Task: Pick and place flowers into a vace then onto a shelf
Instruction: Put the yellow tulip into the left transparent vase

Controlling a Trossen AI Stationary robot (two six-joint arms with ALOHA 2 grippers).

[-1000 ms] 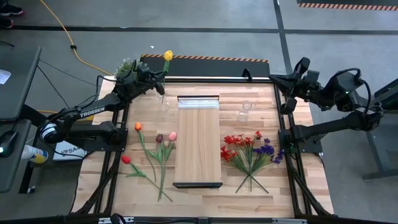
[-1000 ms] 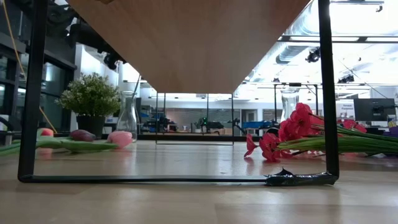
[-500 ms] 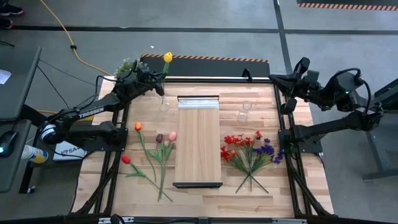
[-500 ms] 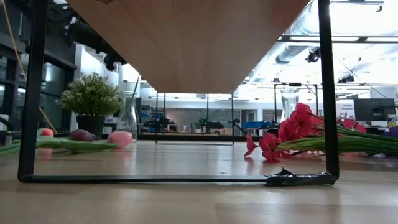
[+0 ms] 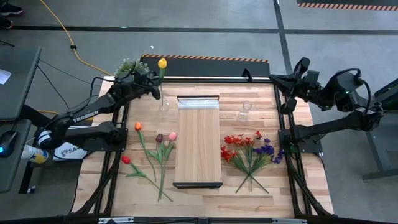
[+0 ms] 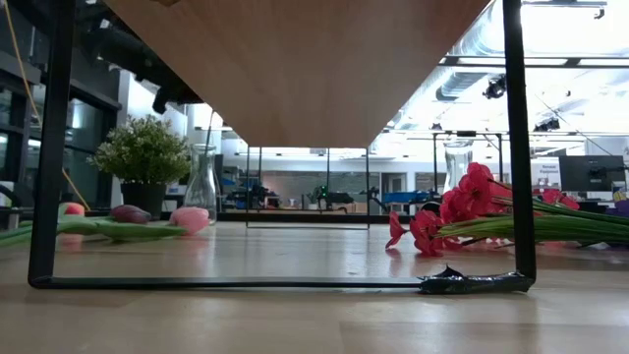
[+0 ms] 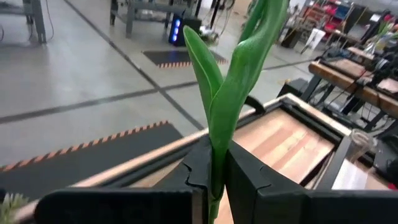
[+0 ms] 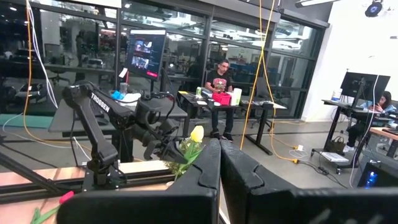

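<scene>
Left gripper (image 5: pixel 151 85) clamped on yellow tulip (image 5: pixel 162 63) stem, held upright directly above left glass vase (image 5: pixel 165 102) at desk's far edge beside the shelf (image 5: pixel 199 143), stem tip down inside the vase; right gripper (image 5: pixel 281 79) shut, idle, well apart.

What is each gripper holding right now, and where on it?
Left gripper pinches the yellow tulip midway up its green stem. Right gripper is shut, holding nothing.

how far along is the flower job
Early. Nothing is finished: the right vase looks empty and the shelf is bare. The left gripper holds the yellow tulip by its stem in the left vase. Tulips and sprays lie on the table. Right gripper waits.
</scene>
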